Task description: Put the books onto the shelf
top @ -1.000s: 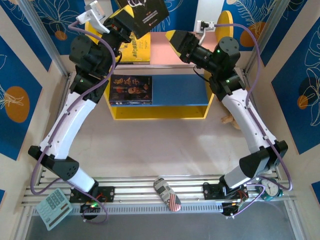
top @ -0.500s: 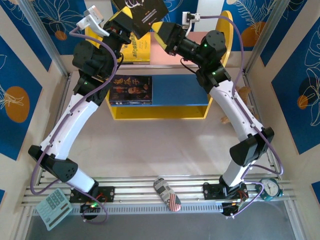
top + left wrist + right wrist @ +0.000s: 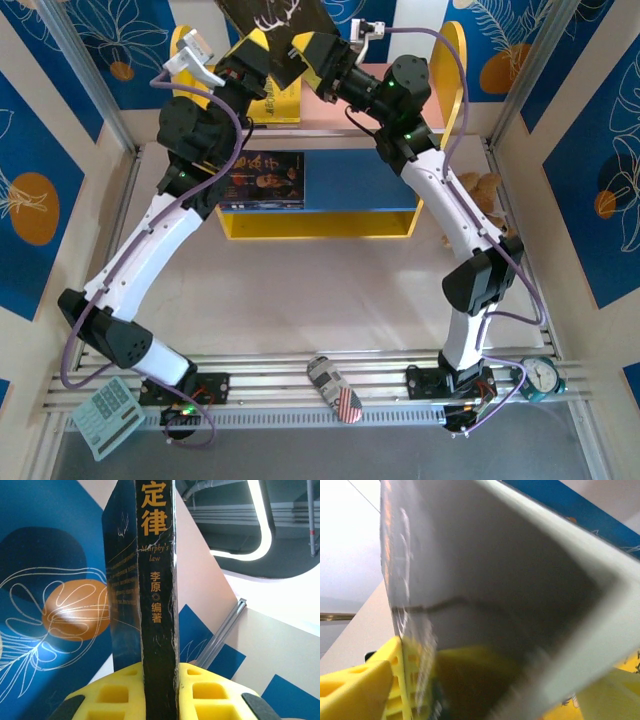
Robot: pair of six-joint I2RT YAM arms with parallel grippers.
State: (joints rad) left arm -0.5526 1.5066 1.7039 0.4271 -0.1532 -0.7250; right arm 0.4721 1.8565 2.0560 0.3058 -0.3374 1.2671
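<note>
My left gripper is shut on a black book with a gold title, held upright high above the back left of the shelf. In the left wrist view its spine stands clamped between the yellow fingers. My right gripper is open right beside that book. In the blurred right wrist view the glossy cover passes close by one yellow finger. A yellow book lies on the pink top board. On the blue lower board lies a dark blue portrait book.
The shelf's rounded yellow side panels rise at both ends. A small brown toy sits right of the shelf. A patterned can, a calculator and a clock lie along the near rail. Blue patterned walls close in both sides.
The right gripper has swung left and up from over the pink board to the held book, its jaws narrowing slightly. The left gripper has lowered the black book slightly.
</note>
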